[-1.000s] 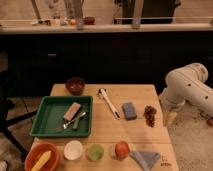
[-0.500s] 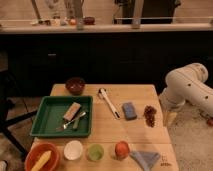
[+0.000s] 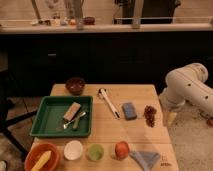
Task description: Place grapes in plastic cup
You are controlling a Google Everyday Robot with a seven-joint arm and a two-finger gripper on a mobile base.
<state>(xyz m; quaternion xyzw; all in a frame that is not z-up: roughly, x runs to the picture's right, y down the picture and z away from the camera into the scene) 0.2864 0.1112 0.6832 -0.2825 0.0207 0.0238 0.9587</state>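
Observation:
The grapes (image 3: 149,114), a small dark red-purple bunch, lie on the wooden table (image 3: 135,131) near its right edge. The plastic cup (image 3: 95,151), translucent light green, stands upright at the table's front edge, between a white bowl (image 3: 73,149) and a round orange-red fruit (image 3: 121,149). My white arm bends in from the right. Its gripper (image 3: 171,119) hangs just off the table's right edge, a little right of the grapes. It is open and holds nothing.
A green tray (image 3: 47,125) with utensils fills the left. Behind it stands a dark red bowl (image 3: 75,85). A white brush (image 3: 108,102) and a blue sponge (image 3: 129,110) lie mid-table. An orange bowl (image 3: 42,157) and a blue cloth (image 3: 146,159) sit at the front.

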